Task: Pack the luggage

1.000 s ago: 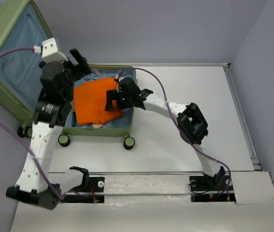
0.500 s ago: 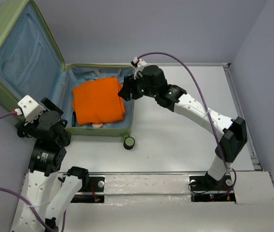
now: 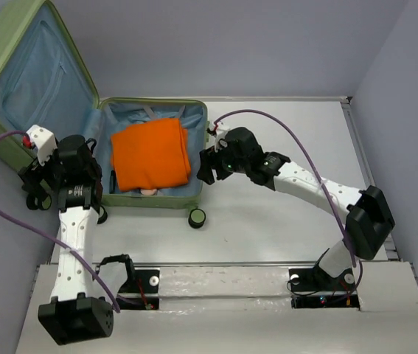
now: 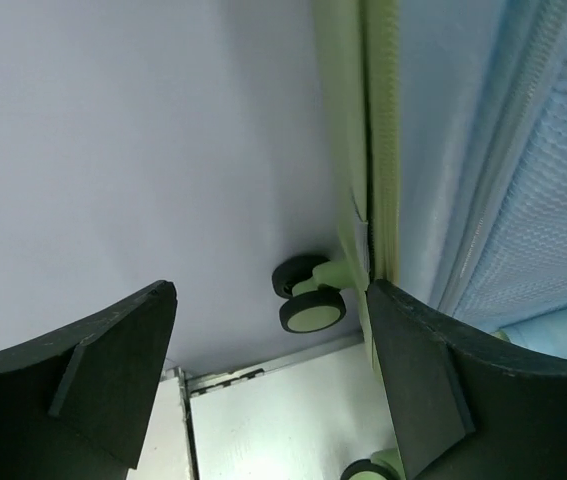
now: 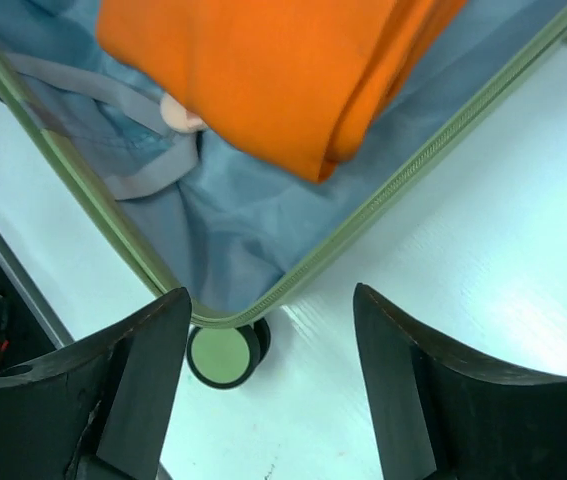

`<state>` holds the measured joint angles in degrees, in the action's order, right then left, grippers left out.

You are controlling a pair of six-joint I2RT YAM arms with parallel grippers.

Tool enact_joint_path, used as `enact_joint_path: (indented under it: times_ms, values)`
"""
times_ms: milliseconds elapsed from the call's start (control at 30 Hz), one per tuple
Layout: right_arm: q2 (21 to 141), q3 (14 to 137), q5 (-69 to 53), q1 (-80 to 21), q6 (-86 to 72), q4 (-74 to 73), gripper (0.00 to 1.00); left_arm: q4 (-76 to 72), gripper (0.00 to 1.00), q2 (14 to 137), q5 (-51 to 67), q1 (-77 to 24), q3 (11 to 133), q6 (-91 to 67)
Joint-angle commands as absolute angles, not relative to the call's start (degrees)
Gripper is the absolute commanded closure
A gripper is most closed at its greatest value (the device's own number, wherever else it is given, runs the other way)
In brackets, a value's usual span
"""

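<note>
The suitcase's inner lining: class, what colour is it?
The lining is light blue; it shows best in the top external view.

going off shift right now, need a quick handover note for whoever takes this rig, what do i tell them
Left gripper: open, empty, beside the hinge side of the luggage, near its wheels.
Right gripper: open, empty, above the near right corner of the base half.
Luggage: lying open on the table, lid raised at the back left.
Folded orange cloth: inside the base half.
Done: the cloth is packed in.
Left: probably closing the lid; neither gripper touches it yet.
</note>
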<state>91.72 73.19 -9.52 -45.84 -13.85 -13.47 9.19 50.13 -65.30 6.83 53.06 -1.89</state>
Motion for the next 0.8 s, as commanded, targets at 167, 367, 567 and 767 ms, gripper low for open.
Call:
enact_joint_path:
  times_ms: [167,367,567,767]
  values:
    - [92.1,73.9,-9.7,-46.2,-12.3,-8.0,0.21,3.3,0.14,60.6,-64.0,10.4,63.6,-0.7]
    - [98.6,76.8,-4.2,-46.2,-14.9,-7.6,0.2,0.8,0.43,63.3,-61.9,10.5,65.1,1.4]
    - [100.9,76.5,1.8,-46.2,-16.1,-6.5,0.2,-1.6,0.37,63.7,-56.8,10.5,63.3,0.5]
    - [103.4,77.3,5.0,-46.2,-16.8,-7.1,0.35,-0.1,0.94,64.9,-54.1,10.4,63.8,-2.5]
